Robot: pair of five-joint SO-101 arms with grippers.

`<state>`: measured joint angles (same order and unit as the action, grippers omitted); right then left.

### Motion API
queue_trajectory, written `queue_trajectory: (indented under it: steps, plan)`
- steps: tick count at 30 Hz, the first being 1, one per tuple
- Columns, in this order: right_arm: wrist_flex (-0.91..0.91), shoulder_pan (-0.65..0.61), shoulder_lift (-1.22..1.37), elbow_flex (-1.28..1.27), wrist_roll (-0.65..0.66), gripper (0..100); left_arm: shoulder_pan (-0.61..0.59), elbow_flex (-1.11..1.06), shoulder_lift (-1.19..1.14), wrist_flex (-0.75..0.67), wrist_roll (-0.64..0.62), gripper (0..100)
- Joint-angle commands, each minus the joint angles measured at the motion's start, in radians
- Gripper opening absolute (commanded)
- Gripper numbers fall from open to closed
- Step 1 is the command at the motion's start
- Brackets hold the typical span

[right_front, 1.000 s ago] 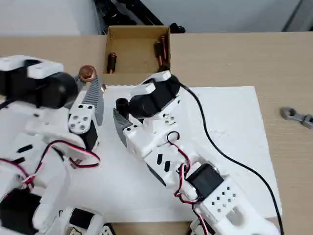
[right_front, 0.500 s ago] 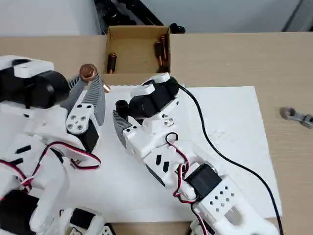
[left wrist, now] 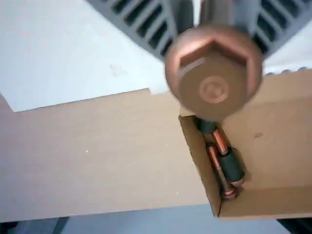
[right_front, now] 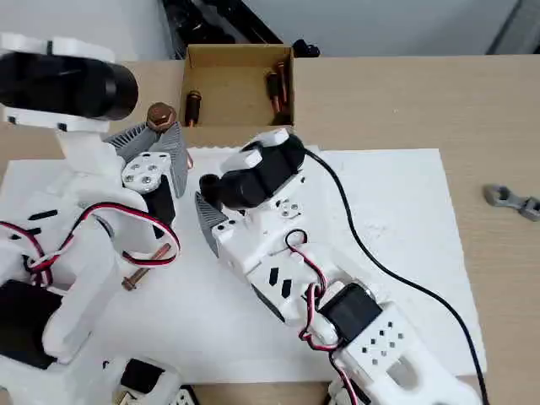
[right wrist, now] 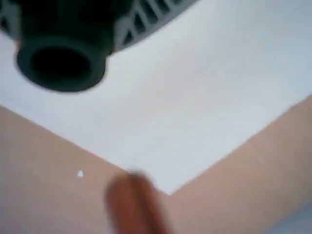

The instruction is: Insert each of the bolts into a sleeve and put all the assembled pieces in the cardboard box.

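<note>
The left pincer (right_front: 159,133) is clamped on a copper bolt (left wrist: 213,80) by its shank, hex head up, just in front of the cardboard box (right_front: 232,89). Beside it, also before the box, the right pincer (right_front: 205,196) grips a black sleeve (right wrist: 61,63) with its bore exposed, probably so the two can be mated.
</note>
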<state>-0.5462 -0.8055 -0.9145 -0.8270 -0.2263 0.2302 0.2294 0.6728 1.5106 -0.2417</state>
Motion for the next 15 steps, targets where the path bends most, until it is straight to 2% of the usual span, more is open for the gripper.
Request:
queue_trajectory:
  steps: [1, 8, 15]
  plan:
    - [0.022, -0.002, -0.016, -0.008, 0.034, 0.3, 0.009, 0.056, -0.003, 0.011, 0.002, 1]
    - [0.025, -0.027, -0.016, -0.015, 0.083, 0.3, 0.077, 0.056, -0.006, 0.037, 0.002, 1]
    - [0.024, -0.027, -0.015, -0.015, 0.084, 0.3, 0.084, 0.056, -0.006, 0.057, 0.002, 1]
